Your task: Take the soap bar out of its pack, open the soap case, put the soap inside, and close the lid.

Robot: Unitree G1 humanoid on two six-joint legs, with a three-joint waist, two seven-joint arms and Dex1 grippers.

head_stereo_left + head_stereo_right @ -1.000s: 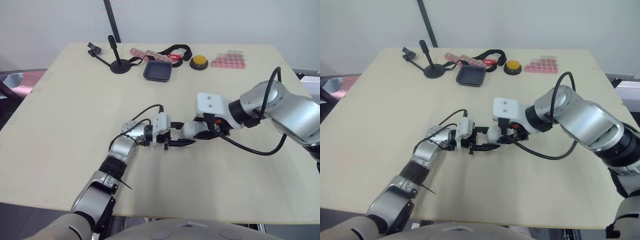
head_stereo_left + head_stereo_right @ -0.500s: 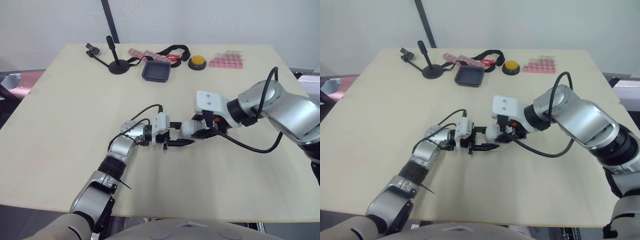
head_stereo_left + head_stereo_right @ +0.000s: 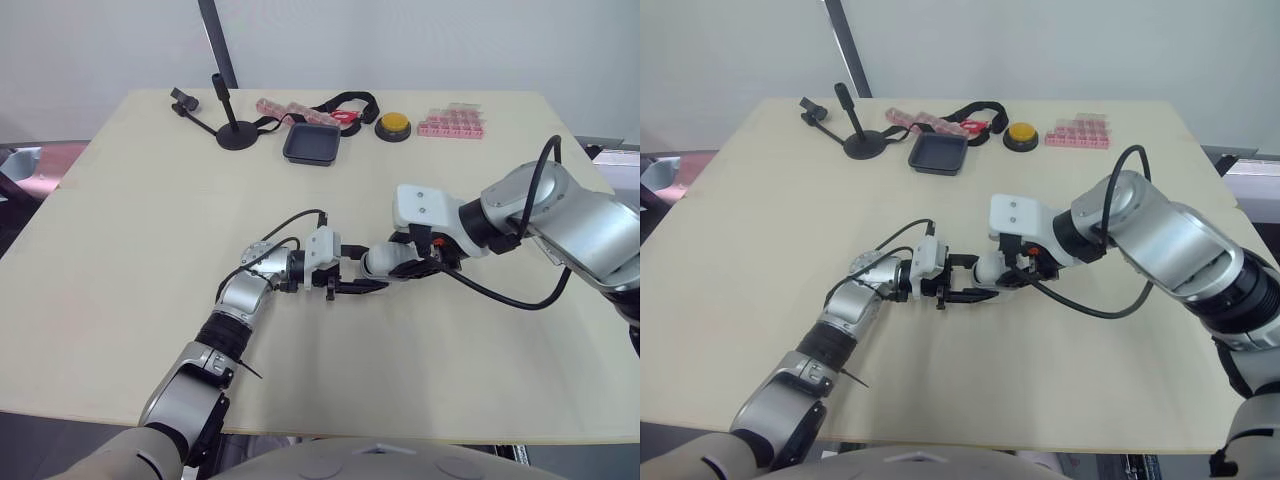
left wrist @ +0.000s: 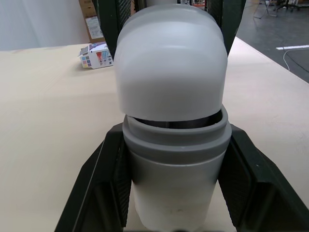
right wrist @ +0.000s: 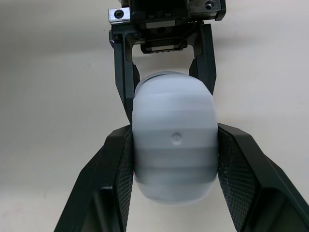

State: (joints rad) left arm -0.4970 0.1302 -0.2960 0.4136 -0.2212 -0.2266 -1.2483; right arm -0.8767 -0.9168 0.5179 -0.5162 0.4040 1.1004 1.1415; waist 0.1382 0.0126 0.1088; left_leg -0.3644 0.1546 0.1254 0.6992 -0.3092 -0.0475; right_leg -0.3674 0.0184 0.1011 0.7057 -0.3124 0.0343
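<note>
Soap case [image 3: 388,262] held at both ends.
My left pincer [image 4: 175,140] grips its base [image 4: 174,193]; my right pincer [image 5: 174,133] grips the lid [image 4: 171,63], gap showing.

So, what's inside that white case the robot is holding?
Only a dark slit shows between the lid and the base. Whether soap is inside cannot be seen; the lid covers it.

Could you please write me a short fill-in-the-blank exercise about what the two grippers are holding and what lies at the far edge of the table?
1. The left gripper grips the grey ____ of the soap case.
2. The right gripper grips its white ____.
3. The dark tray near the far edge is ____.
4. The blocks beside the button are ____ in colour.
Missing words: base; lid; empty; pink.
</note>
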